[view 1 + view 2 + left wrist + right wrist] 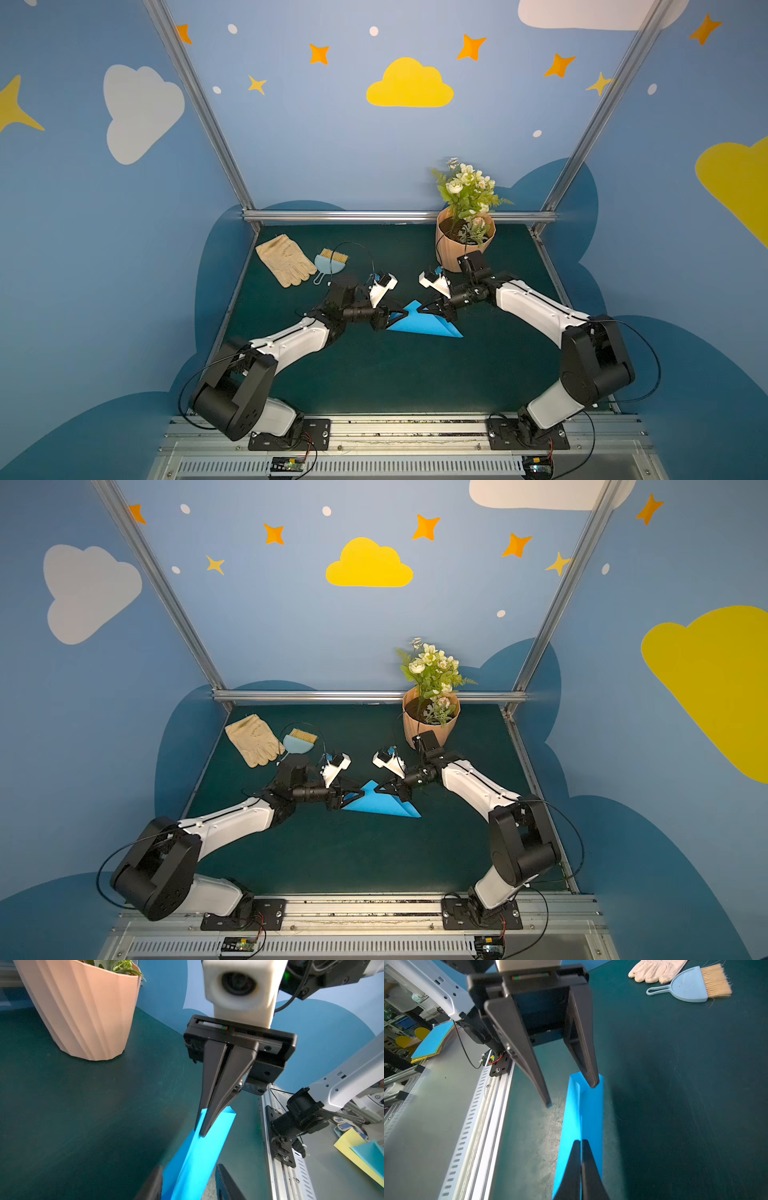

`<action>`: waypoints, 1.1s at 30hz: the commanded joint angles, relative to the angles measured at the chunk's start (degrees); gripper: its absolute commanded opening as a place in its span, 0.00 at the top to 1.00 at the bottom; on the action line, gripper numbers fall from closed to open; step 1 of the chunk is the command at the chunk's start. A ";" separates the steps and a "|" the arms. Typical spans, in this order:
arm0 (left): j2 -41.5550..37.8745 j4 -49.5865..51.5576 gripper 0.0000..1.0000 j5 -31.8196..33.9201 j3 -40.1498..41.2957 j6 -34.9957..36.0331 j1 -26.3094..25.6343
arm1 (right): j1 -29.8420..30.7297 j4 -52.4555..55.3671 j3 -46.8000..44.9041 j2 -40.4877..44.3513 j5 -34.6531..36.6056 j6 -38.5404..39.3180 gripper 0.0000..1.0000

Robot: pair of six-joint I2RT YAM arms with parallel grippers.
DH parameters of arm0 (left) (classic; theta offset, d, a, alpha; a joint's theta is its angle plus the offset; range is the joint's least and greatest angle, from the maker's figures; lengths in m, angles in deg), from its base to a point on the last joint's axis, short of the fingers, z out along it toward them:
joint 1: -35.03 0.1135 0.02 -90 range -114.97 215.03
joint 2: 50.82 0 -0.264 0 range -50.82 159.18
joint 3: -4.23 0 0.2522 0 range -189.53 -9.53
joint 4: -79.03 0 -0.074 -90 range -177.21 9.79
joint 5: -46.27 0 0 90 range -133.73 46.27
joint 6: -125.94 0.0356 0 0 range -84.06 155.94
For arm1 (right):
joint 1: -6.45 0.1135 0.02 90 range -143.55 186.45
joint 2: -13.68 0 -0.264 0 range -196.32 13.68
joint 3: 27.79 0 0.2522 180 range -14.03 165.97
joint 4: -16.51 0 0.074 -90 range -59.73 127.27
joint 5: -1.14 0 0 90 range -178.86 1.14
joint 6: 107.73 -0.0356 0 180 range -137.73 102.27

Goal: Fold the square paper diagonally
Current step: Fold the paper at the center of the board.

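The square paper (419, 323) is bright blue, the tabletop (374, 374) dark green, the ribbed flowerpot (449, 255) peach.

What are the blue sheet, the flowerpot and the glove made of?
Blue sheet: thin matte paper, it holds a sharp crease. Flowerpot: probably matte plastic, with fine ridged facets. Glove: seemingly soft cream fabric or suede, wrinkled.

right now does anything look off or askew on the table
The square paper in the middle of the table looks odd: its two layers gape in a loose V instead of lying flat. The right tool pinches one end; the left tool stands open.
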 commanded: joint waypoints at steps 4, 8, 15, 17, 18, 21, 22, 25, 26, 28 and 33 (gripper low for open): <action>-5.29 12.23 0.51 -5.99 -1.20 5.25 3.31 | -0.91 5.96 1.84 1.83 -0.10 4.82 1.00; -7.30 9.34 0.52 -0.53 1.57 5.69 3.56 | -1.03 7.43 2.16 2.25 -1.58 6.06 1.00; -6.55 11.39 0.50 1.90 2.00 13.31 3.72 | -1.03 10.90 2.27 2.97 -5.00 9.90 1.00; -6.50 10.22 0.49 -0.31 1.81 13.25 4.02 | -0.98 11.46 2.27 3.17 -5.95 11.17 1.00; -6.53 8.50 0.48 -2.25 1.86 12.75 4.03 | -0.97 11.48 2.28 3.17 -5.97 11.30 1.00; -6.07 3.85 0.44 -7.36 1.90 13.03 3.66 | -0.94 11.64 2.50 2.78 -6.72 11.89 1.00; -5.71 3.61 0.42 -8.03 1.49 13.12 3.38 | -0.97 11.77 2.69 2.57 -6.98 12.00 1.00; -3.63 4.87 0.40 -10.53 -1.70 13.52 1.76 | -0.47 12.08 3.22 1.84 -7.02 12.20 1.00; -2.61 6.29 0.40 -11.15 -3.44 13.99 0.92 | -0.19 12.08 3.34 1.70 -6.93 12.27 1.00; -0.59 9.45 0.40 -11.91 -6.39 15.49 -0.52 | 0.11 12.33 3.77 1.41 -6.59 12.29 1.00; 3.74 10.83 0.45 -13.59 -9.96 16.21 -1.86 | 0.48 13.57 4.83 0.97 -5.68 12.95 1.00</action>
